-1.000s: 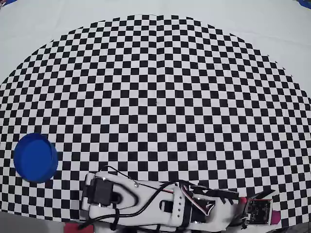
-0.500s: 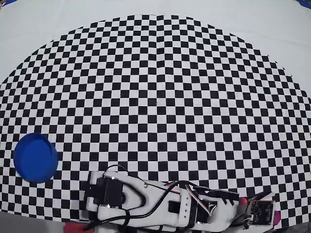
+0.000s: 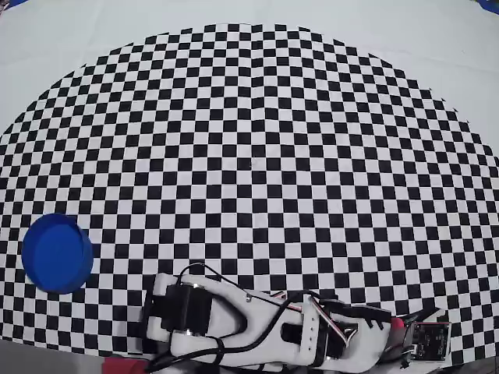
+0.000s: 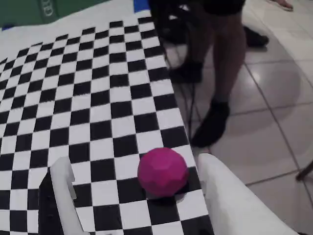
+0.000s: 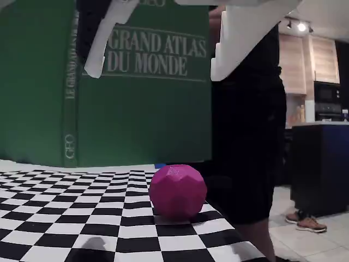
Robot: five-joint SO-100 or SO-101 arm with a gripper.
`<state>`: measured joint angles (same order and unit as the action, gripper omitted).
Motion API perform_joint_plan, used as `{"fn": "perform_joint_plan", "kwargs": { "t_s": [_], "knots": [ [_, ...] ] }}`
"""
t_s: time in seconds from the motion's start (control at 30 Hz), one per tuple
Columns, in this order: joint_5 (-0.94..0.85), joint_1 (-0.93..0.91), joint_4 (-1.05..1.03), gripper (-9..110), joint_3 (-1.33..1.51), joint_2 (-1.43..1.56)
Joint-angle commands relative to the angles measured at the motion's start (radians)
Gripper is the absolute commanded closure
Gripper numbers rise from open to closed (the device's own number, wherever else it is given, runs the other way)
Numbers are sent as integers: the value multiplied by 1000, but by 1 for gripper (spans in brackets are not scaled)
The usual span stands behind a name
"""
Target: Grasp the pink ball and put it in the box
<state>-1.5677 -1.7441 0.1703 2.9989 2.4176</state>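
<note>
The pink ball (image 4: 162, 172) sits on the checkered mat (image 4: 88, 98) at its very edge, beside the tiled floor (image 4: 264, 127). The gripper (image 5: 155, 52) hangs above the ball with fingers spread wide and empty, one on either side in the wrist view. The blue box (image 3: 57, 253) rests on the mat well away from the ball, left of the arm (image 3: 257, 331) in the overhead view. A green atlas (image 5: 142, 98) stands behind the ball.

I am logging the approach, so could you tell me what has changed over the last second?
In the overhead view the arm has slid rightward and toward the bottom edge. Nothing was gripped: the gripper hangs open above the pink ball. The box stayed put.
</note>
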Motion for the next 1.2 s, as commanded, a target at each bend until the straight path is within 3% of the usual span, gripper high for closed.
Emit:
{"fn": "perform_joint_plan", "kwargs": {
  "t_s": [0.0, 1.17],
  "knots": [
    [-11, -15, 20, 71, -54, -17],
    [-11, -31, 95, 72, -229, -380]
  ]
}}
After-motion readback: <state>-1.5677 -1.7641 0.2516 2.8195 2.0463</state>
